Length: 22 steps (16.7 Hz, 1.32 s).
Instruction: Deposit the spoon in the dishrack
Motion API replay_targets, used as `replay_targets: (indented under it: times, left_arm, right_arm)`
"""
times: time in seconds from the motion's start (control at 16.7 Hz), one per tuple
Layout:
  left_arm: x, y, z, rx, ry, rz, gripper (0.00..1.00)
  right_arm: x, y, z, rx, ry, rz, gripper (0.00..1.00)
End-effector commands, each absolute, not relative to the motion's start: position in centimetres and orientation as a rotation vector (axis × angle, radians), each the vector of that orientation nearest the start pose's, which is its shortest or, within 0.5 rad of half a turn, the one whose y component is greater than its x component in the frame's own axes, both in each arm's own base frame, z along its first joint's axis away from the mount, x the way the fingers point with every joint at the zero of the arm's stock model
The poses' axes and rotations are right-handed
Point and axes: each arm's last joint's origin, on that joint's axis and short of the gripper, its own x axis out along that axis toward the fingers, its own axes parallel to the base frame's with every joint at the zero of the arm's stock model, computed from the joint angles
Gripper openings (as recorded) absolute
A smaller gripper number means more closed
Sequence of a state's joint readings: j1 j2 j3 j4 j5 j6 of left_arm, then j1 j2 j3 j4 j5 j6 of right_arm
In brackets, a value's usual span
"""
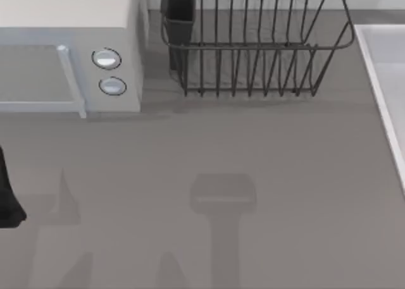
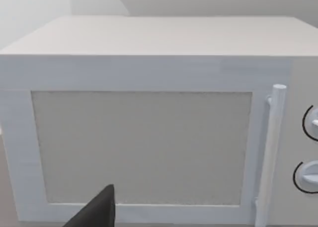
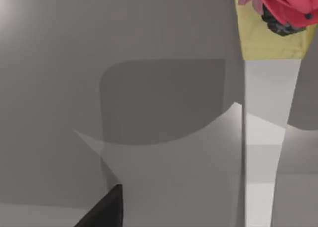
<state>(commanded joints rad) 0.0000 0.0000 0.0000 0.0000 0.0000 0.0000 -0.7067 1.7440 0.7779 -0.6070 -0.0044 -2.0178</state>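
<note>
Dishrack (image 1: 253, 45) of dark-grey wire stands at the far side of the grey tabletop (image 1: 253, 150), a little right of centre in the top view, its upright bars and flared sides open to the camera and its dark rectangular utensil cup (image 1: 180, 17) at the rack's left corner. Just to its left sits a white microwave-like box (image 1: 69, 61) with two round knobs (image 1: 107, 71) and a vertical door handle (image 1: 71, 80). A dark part of my left arm (image 1: 7, 194) pokes in at the top view's left edge, well apart from the rack. The left wrist view faces the box's door squarely, with one dark fingertip of the left end effector (image 2: 97, 212) at the frame's edge; whether that end effector is open or closed I cannot tell. The right wrist view shows one dark fingertip of the right end effector (image 3: 104, 209) against pale grey surfaces, with a pink flower-like object (image 3: 285, 3) on yellow beyond; its opening cannot be told either.
</note>
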Motion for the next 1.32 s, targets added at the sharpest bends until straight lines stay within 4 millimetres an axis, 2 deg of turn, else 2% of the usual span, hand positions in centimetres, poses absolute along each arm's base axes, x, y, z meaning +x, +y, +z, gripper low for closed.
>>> replay_targets:
  times: [0.72, 1.2, 1.26, 1.32]
  left_arm:
    - [10.6, -0.1, 16.0, 0.0, 0.0, 0.0, 1.0]
    - [10.6, -0.1, 16.0, 0.0, 0.0, 0.0, 1.0]
    - [10.6, -0.1, 16.0, 0.0, 0.0, 0.0, 1.0]
    - [10.6, -0.1, 16.0, 0.0, 0.0, 0.0, 1.0]
  right_arm:
    - [19.8, -16.8, 9.3, -1.015, 1.316, 1.02, 0.02]
    - [19.8, -16.8, 9.3, -1.015, 1.316, 1.02, 0.0]
    - [19.7, -16.7, 11.5, -1.011, 1.357, 0.981, 0.0]
    - [19.7, -16.7, 11.5, -1.011, 1.357, 0.981, 0.0]
